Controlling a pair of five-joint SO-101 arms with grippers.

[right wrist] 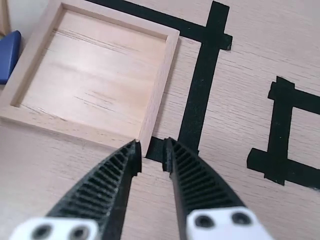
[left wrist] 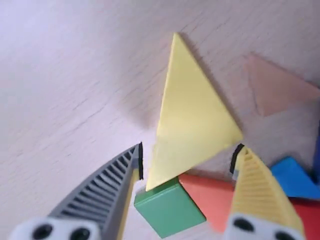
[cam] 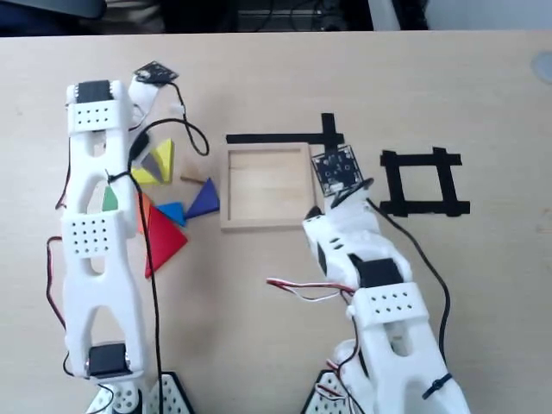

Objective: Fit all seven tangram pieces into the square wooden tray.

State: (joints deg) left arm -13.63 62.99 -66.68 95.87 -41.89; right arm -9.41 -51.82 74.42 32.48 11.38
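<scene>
High view: one square wooden tray (cam: 259,226) lies bare, so all seven pieces are judged still to fit. Seven are countable left of it: yellow triangle (cam: 143,177), green piece (cam: 109,199), orange piece (cam: 142,214), red triangle (cam: 164,240), light blue piece (cam: 172,212), dark blue triangle (cam: 205,201), light brown triangle. Left wrist view: the left gripper (left wrist: 187,157), fingers spread, straddles the yellow triangle. Right wrist view: the right gripper (right wrist: 151,147), barely parted and empty, hangs at the tray's corner.

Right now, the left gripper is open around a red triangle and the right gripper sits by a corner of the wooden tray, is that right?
Not quite. The left wrist view shows the left gripper open around a yellow triangle, not a red one. The right gripper does sit by a corner of the wooden tray.
</scene>
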